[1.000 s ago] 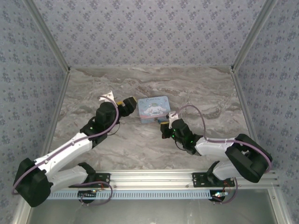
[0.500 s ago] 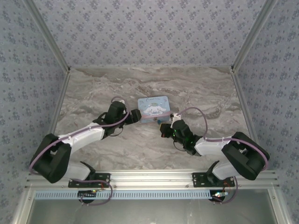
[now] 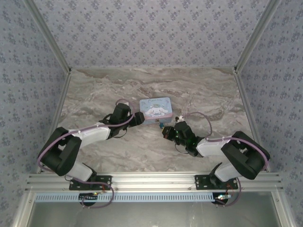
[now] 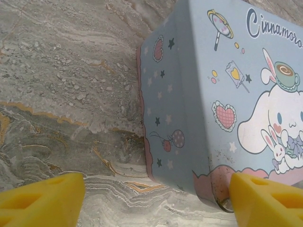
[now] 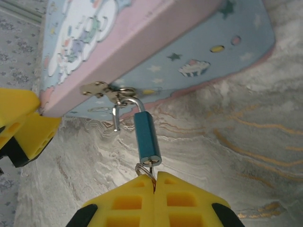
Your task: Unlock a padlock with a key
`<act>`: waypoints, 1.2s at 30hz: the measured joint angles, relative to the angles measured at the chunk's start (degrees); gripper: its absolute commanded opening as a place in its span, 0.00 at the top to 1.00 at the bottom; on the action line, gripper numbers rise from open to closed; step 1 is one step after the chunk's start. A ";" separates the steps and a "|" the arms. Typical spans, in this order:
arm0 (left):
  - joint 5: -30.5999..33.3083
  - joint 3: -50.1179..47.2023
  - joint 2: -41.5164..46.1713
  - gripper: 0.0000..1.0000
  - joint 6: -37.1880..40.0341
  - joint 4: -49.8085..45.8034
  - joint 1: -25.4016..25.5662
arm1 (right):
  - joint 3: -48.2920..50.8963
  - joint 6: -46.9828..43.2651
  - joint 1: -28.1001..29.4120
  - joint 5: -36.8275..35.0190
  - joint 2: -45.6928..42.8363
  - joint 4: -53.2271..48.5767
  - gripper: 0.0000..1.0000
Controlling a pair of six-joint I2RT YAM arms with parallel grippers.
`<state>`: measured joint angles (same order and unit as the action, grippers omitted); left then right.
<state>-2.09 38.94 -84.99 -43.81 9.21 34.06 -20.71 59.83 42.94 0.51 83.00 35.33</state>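
Right gripper (image 5: 154,179) has its fingers pressed together on the key (image 5: 147,170), which sits in the bottom of the padlock (image 5: 147,135) at lower centre of the wrist view, having already turned it. The shackle (image 5: 139,106) hooks through the hasp (image 5: 102,89) of the tin (image 5: 189,52). Left gripper (image 4: 156,201), fingers spread, straddles the tin's corner, probably to steady it. The tin's wall crowds the padlock.

left gripper (image 3: 138,118) — touching tin (image 3: 155,109) left edge | right gripper (image 3: 165,131) — just beside tin's near-right corner
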 measured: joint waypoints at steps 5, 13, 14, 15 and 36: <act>0.20 0.00 -0.44 0.22 -0.81 0.72 0.00 | -0.24 3.63 -0.33 2.29 2.97 0.20 1.00; 0.15 -0.11 -1.07 0.23 -1.86 1.97 0.00 | -0.24 5.81 -0.39 5.40 6.32 1.38 0.89; 0.15 -0.11 -1.07 0.23 -1.88 2.05 0.00 | -0.24 5.95 -0.46 5.53 6.32 1.38 0.86; 0.17 -0.11 -1.07 0.23 -1.88 2.12 0.00 | -0.24 6.16 -0.44 5.53 6.32 1.36 0.83; -0.24 -0.11 -1.40 0.27 -2.32 2.82 0.00 | -0.44 -11.91 -7.04 14.67 -3.96 -3.72 0.25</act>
<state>-2.33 38.83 -86.39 -46.13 12.03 34.06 -21.15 47.92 35.90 15.18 79.05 31.62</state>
